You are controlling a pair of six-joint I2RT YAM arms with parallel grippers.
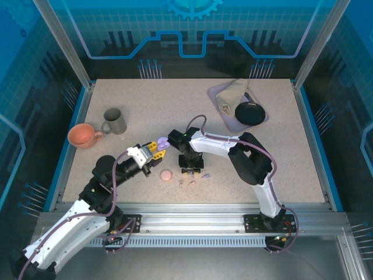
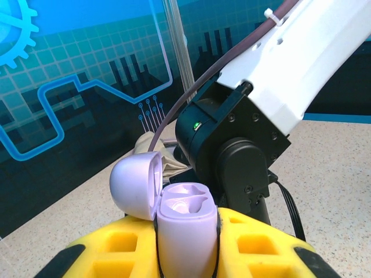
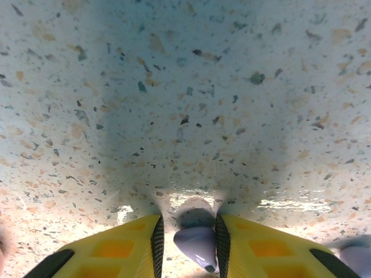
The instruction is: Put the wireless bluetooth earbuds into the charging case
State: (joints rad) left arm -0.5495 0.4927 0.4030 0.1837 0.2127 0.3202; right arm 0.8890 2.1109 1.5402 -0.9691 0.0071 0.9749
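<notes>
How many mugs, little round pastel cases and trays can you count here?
Mugs: 2, the orange ceramic mug and the grey ceramic mug.
Little round cases: 2, the open lavender plastic case and the closed pale pink plastic case.
Trays: 1, the lavender plastic tray.
Total: 5.

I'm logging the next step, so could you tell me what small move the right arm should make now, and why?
Probably close the fingers on the earbud. The right tool has a lavender earbud between its fingers at the tabletop, while the left tool holds the lavender case with its lid open and both wells empty.
</notes>
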